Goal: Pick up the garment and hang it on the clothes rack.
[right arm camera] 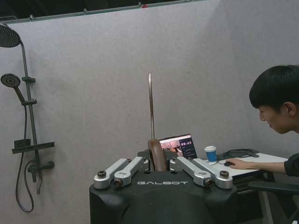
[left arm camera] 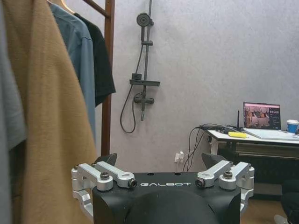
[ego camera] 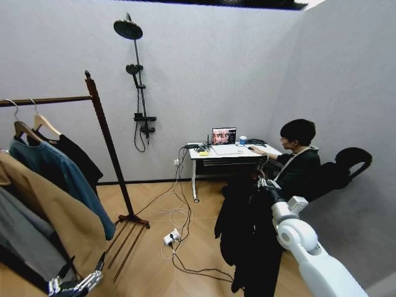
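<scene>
My right claw [right arm camera: 159, 164] is closed on the hanger [right arm camera: 156, 158] of the garment [ego camera: 247, 238], well apart from the rack [ego camera: 108, 145]. My left claw [left arm camera: 161, 161] is wide open, empty, near the tan coat [left arm camera: 51, 116].

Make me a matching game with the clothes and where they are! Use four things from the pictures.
Things:
1. long black coat-like garment
2. tan coat
3. teal shirt
4. small blue-and-white paper cup

Places:
A. standing on the white desk
B. held up by the right tool, away from the rack
C. hanging on the dark red-brown wooden clothes rack, between the tan coat and the shorter black top
D. hanging on the rack, right beside the left tool

Pairs: 1-B, 2-D, 3-C, 4-A
</scene>
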Motion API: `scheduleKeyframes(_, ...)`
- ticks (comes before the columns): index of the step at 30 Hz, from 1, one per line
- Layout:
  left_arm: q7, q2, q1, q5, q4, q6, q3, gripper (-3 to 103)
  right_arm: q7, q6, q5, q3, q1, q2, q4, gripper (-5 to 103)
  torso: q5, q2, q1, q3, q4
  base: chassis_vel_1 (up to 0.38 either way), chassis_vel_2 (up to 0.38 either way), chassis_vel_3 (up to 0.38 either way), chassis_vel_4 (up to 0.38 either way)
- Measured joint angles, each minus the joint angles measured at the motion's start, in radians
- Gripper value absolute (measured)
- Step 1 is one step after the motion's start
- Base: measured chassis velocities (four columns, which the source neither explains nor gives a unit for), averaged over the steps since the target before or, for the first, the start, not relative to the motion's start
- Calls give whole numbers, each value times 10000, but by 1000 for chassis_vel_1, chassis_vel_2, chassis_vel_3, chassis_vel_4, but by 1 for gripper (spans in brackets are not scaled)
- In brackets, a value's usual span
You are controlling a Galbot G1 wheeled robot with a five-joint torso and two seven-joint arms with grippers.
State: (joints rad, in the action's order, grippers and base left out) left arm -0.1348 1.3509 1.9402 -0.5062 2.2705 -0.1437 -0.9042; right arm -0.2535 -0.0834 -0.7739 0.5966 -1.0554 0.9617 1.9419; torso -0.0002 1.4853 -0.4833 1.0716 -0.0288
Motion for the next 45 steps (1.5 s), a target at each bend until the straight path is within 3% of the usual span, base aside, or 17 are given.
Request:
scheduleKeyframes(6,-1,0,0,0,0,0,0,100,209,135,14,64,-67,23,-57,15,4,-3,-4,2,1,-303,68,304,-85)
scheduleKeyframes(15,-4,-1,-1,0,0,0,0,100,963,967,563,141,-632,127,11,15,0,-10,-19,5,0,-283,162,303,-183)
scheduleKeyframes(45,2,-1,-1,0,0,0,0,100,1127,1192,851,-448,-214,360,-253,15,2,-6,-6,1,3,4,88,-4,-85)
